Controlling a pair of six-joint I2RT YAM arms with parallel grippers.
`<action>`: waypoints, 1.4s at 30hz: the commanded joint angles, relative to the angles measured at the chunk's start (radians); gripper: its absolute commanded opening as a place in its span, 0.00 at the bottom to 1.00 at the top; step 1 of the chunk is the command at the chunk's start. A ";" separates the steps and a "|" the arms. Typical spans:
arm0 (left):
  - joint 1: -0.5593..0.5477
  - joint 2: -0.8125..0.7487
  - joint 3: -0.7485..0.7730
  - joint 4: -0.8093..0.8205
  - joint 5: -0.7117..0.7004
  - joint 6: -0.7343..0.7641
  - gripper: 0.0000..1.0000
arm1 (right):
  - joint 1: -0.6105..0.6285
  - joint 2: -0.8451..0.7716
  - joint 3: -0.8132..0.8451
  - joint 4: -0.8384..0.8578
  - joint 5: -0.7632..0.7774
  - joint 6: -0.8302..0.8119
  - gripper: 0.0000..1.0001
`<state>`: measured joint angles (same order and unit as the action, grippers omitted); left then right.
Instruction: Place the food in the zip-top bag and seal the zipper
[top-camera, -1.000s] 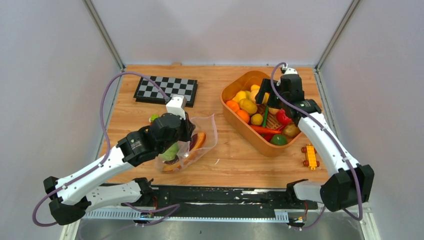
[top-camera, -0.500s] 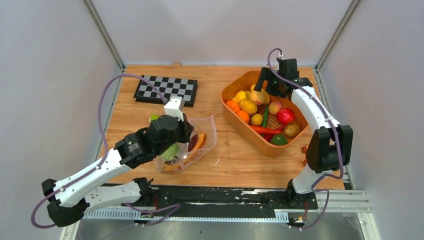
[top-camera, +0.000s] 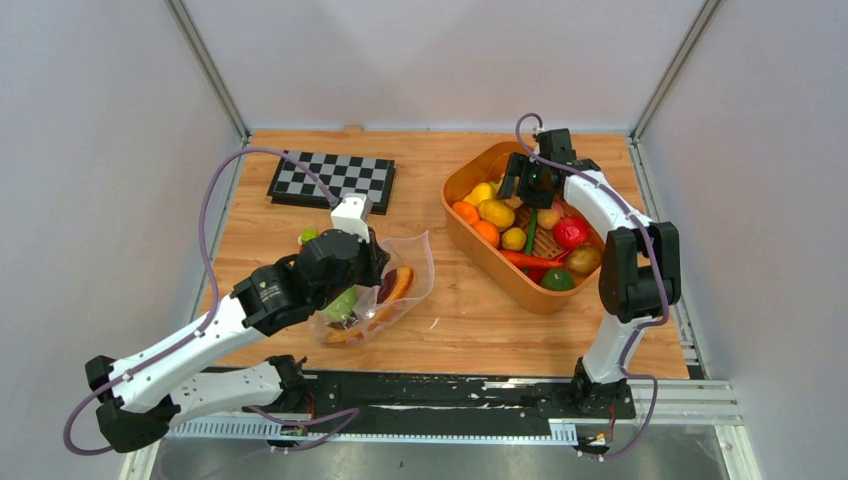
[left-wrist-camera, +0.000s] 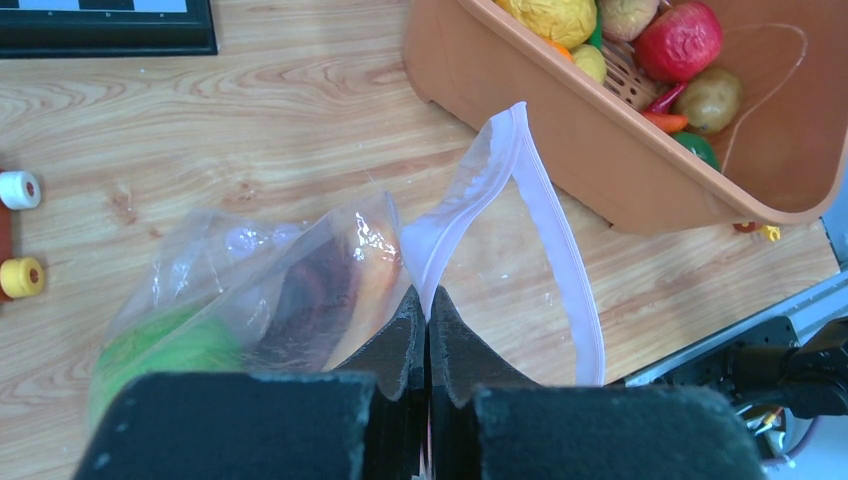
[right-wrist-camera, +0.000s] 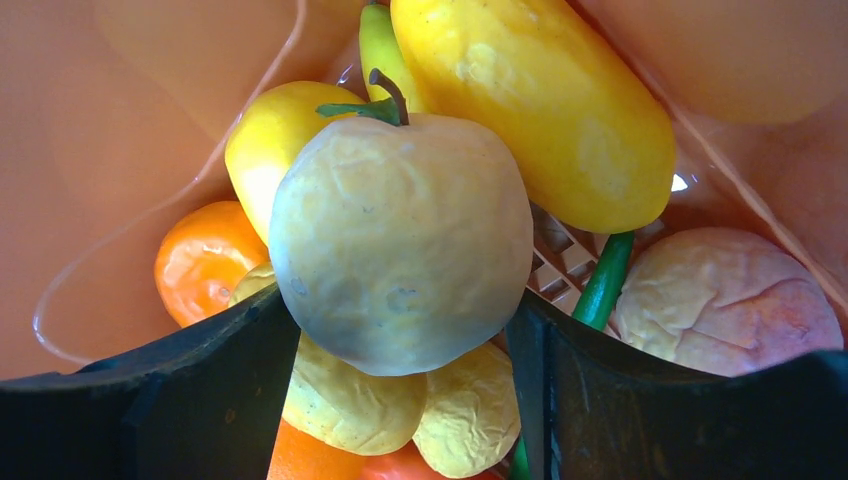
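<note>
The clear zip-top bag (top-camera: 412, 268) lies at the table's left front with a green fruit (left-wrist-camera: 160, 345) and a maroon slice (left-wrist-camera: 320, 295) inside. My left gripper (left-wrist-camera: 427, 300) is shut on the bag's mouth edge, where the whitish zipper (left-wrist-camera: 560, 240) loops away, holding the mouth open. My right gripper (right-wrist-camera: 400, 330) is down in the orange tub (top-camera: 500, 275) at its back. Its two fingers press both sides of a pale yellow apple-shaped fruit (right-wrist-camera: 400, 240) lying on the other food.
The tub also holds a yellow mango (right-wrist-camera: 540, 100), an orange (right-wrist-camera: 200, 260), a peach (right-wrist-camera: 720, 300) and a red apple (top-camera: 570, 232). A checkerboard (top-camera: 332, 180) lies at the back left. Small wheeled block toys (left-wrist-camera: 20, 190) sit left of the bag.
My right arm swung left over the tub's back and lowered, and its jaws narrowed onto the pale yellow fruit. The left arm and the bag stayed put.
</note>
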<state>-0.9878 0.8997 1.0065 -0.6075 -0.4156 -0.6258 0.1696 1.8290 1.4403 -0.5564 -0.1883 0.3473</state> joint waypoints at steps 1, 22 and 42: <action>0.001 -0.008 0.018 0.030 -0.001 -0.013 0.02 | 0.002 -0.026 -0.004 0.054 0.054 -0.009 0.75; 0.001 -0.012 0.019 0.023 0.007 -0.008 0.03 | 0.004 -0.112 -0.009 0.110 0.049 -0.021 0.42; 0.001 0.011 0.024 0.059 0.036 -0.004 0.03 | 0.289 -0.784 -0.464 0.412 -0.438 0.252 0.44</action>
<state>-0.9878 0.9073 1.0065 -0.5930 -0.3897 -0.6258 0.3305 1.1095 0.9939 -0.2398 -0.5537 0.5556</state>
